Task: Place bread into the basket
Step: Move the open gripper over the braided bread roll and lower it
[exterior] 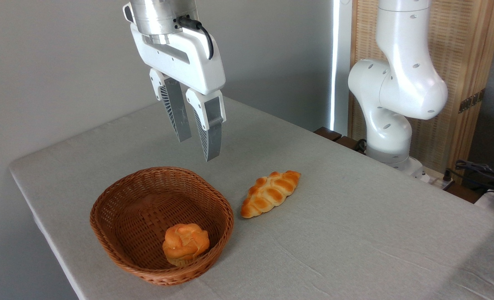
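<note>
A: Start with the hand (197,146). What is it doing?

B: It hangs in the air above the right side of the basket (118,196), pointing down, its two ribbed fingers (208,137) spread fully with a clear gap between them. Nothing is held. It touches neither the basket nor anything on the worktop (355,233).

A: So which step is this?

B: I judge it to be the approach, before any grasp. The bread (271,193) is not yet picked up; it lies on the worktop just beside the basket's right rim, apart from it.

A: What does the next move call for?

B: The hand has to shift right and away from the camera until it stands over the loaf, then come down. The loaf lies on a slant, so the fingers would likely need to straddle its narrow width across the middle, perhaps with a turn of the wrist. The gap is already at its widest for that, so it has no need to widen.

A: And the loaf itself?

B: Long, braided, golden-orange with paler seams, tapering at both ends.

A: Is the basket empty?

B: No, a small round bun (185,243) sits inside near the front wall, leaving the back free
</note>
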You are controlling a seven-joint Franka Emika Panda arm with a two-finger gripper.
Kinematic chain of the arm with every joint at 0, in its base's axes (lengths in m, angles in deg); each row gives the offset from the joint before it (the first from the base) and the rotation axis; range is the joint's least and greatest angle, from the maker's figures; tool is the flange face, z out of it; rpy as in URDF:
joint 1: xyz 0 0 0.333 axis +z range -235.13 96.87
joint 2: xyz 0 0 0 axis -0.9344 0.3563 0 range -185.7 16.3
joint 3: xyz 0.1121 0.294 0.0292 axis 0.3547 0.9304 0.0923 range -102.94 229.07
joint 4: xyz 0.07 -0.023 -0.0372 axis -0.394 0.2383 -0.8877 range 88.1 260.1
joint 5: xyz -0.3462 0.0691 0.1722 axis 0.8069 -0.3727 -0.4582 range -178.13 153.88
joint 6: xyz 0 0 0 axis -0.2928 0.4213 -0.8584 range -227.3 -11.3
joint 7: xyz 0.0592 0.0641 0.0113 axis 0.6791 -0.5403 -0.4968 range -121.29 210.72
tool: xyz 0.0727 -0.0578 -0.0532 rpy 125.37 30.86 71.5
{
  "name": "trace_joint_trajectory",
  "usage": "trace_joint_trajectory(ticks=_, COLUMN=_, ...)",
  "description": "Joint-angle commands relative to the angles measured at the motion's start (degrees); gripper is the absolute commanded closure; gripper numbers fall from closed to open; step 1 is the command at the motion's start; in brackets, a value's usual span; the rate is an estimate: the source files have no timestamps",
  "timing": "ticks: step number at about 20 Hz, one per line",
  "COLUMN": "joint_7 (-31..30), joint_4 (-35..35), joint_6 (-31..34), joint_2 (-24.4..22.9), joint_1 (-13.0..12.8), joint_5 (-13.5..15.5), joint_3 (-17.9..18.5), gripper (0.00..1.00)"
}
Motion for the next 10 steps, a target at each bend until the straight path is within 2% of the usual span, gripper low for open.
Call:
trace_joint_trajectory(ticks=1, joint_7=-0.4, joint_4=-0.3, joint_6=1.1, joint_2=-0.3, joint_1=0.0, joint_5=0.2, joint_3=0.1, gripper=0.00)
trace_joint_trajectory(ticks=7, joint_7=-0.4, joint_4=0.0, joint_6=1.1, joint_2=-0.3, joint_1=0.0, joint_5=0.2, joint_3=0.1, gripper=0.00)
trace_joint_trajectory(ticks=10, joint_7=-0.4, joint_4=3.7, joint_6=1.0, joint_2=-2.5, joint_1=0.0, joint_5=0.2, joint_3=-0.4, gripper=0.00)
